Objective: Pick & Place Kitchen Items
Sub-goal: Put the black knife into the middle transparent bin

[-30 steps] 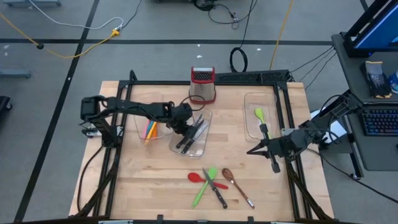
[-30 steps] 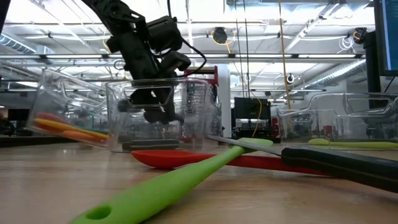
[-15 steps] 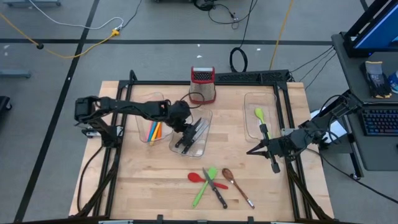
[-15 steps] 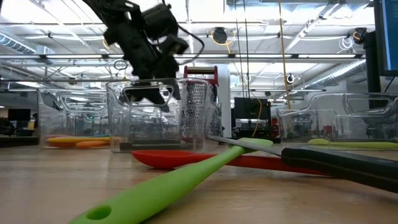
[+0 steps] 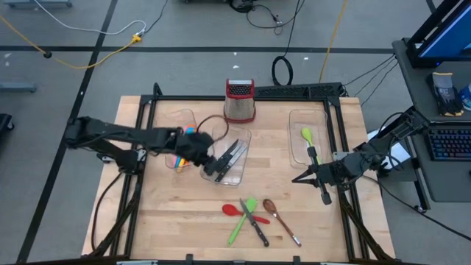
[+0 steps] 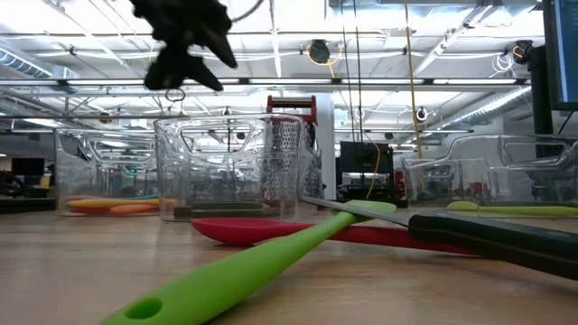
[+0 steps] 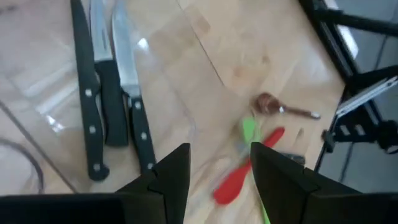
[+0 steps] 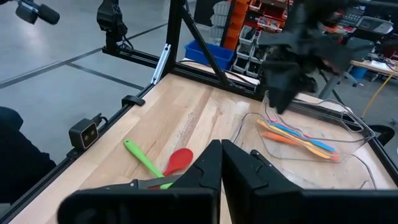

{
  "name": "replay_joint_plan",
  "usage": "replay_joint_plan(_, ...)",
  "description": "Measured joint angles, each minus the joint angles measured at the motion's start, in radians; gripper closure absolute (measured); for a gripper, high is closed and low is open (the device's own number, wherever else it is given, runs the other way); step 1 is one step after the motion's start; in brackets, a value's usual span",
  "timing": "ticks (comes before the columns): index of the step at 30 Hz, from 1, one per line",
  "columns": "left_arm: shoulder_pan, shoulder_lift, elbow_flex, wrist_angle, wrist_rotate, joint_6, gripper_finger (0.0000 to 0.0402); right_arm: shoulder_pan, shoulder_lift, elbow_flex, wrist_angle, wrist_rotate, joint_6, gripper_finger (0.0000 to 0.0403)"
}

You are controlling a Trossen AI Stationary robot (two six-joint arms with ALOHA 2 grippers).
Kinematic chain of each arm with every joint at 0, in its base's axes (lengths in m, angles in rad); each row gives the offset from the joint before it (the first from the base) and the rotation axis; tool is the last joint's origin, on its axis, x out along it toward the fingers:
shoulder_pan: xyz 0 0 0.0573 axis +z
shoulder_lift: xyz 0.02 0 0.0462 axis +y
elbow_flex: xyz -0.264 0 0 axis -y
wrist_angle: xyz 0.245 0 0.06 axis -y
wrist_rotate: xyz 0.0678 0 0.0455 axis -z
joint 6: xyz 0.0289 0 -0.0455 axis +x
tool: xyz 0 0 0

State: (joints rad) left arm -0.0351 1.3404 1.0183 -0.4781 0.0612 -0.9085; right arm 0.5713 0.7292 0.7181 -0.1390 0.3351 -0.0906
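A red-topped box grater point(image 5: 239, 101) is seen at the middle of the table's point(image 5: 169, 221) far edge. Three clear bins are set in a row in front of it: a left bin point(image 5: 168, 129) with pink, orange, yellow and blue utensils point(image 5: 180, 152) inside, a middle bin point(image 5: 243, 173) holding three black-handled knives point(image 7: 99, 118) laid side by side, and a right bin point(image 5: 294, 125) near the right edge, in which a green spatula point(image 5: 306, 135) lies.

Toward the middle of the near edge, four items are left loose on the wood: a red spoon point(image 5: 232, 210), a long green spatula point(image 5: 243, 219) crossed by a black-handled knife point(image 5: 256, 224), and a brown spoon point(image 5: 271, 207) with a metal handle, just right of the rest. In the low view the green spatula is seen lying across the red spoon.

The left arm is stretched low from the left edge across the left bin, and the left gripper point(image 5: 208, 163) is held above the near left corner of the middle bin, with its fingers point(image 7: 177, 171) spread apart and nothing between them. The right gripper point(image 5: 300, 177) is parked near the right edge, just in front of the right bin, with its fingers point(image 8: 208, 165) pressed together and empty.
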Motion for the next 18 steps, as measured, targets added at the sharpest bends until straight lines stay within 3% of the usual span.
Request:
replay_joint_plan(10,-0.315,-0.018,0.000,-0.233,-0.336,-0.202,0.0232,0.000,0.001,0.000,0.000,-0.005,0.000,0.0403)
replay_joint_plan(15,-0.455,-0.018,0.000,-0.264,-0.510,-0.203,0.0232,0.000,0.016,0.001,0.001,-0.100,0.001,0.0403)
replay_joint_plan(18,-0.536,-0.018,0.000,-0.268,-0.624,-0.186,0.0232,0.016,0.043,0.001,0.000,-0.102,0.027,0.0403)
